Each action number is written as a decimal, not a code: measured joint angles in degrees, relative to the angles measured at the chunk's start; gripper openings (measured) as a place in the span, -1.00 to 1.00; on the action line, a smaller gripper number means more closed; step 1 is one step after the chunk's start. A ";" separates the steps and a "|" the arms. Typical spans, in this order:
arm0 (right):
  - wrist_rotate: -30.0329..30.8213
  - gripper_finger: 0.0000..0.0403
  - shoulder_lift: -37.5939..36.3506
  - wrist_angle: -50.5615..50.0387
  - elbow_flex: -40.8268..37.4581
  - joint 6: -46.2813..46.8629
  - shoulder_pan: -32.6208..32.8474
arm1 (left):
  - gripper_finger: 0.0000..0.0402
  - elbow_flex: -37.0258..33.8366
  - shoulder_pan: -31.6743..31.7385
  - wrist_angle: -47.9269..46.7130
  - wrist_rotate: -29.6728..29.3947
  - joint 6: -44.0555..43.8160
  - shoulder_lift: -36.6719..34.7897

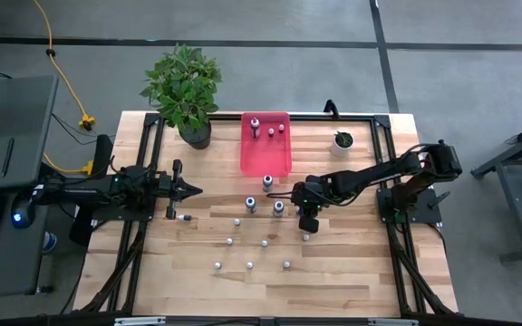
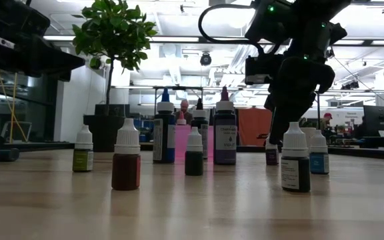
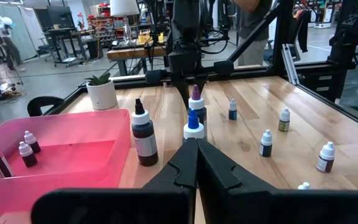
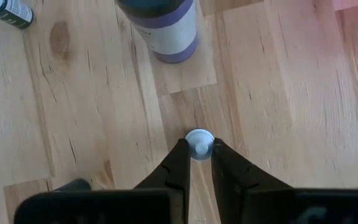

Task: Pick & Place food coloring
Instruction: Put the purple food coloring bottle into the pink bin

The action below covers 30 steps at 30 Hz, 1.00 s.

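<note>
Your right gripper [image 4: 195, 163]: fingers clenched around a tiny white-capped food coloring bottle [image 4: 199, 144] on the wooden desk [image 4: 92, 112]. Left gripper [image 3: 196, 163]: fingers closed, empty.

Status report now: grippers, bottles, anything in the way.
Right gripper down over a small white-capped bottle, fingers either side of the cap. Left gripper shut, idle at left. Three bottles in pink tray. Purple-labelled bottle stands close by.

the tray [image 1: 265, 156] is pink; small bottles [image 2: 126, 162] wear white caps over red, green and dark bodies; one taller bottle [image 2: 225, 131] is purple; the table [image 1: 333, 272] is pale wood.
</note>
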 joint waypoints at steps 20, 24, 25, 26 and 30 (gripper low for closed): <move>10.59 -0.83 -4.33 -18.41 18.66 -2.04 -0.62 | -1.00 0.00 -0.02 0.00 0.00 0.02 0.00; 13.48 -0.83 -3.86 -21.31 26.73 -3.32 -1.39 | -1.00 0.00 -0.01 0.00 0.00 0.02 0.01; 14.22 -0.83 -3.81 -21.57 28.17 -3.34 -1.61 | -1.00 0.00 -0.01 0.00 0.00 0.01 0.01; 14.92 -0.83 -3.78 -21.79 29.45 -3.19 -1.93 | -1.00 0.00 -0.01 0.00 0.00 0.02 -0.01; 17.59 -0.83 -3.76 -21.91 33.53 -0.90 -3.85 | -1.00 0.00 -0.01 0.00 0.00 0.02 0.01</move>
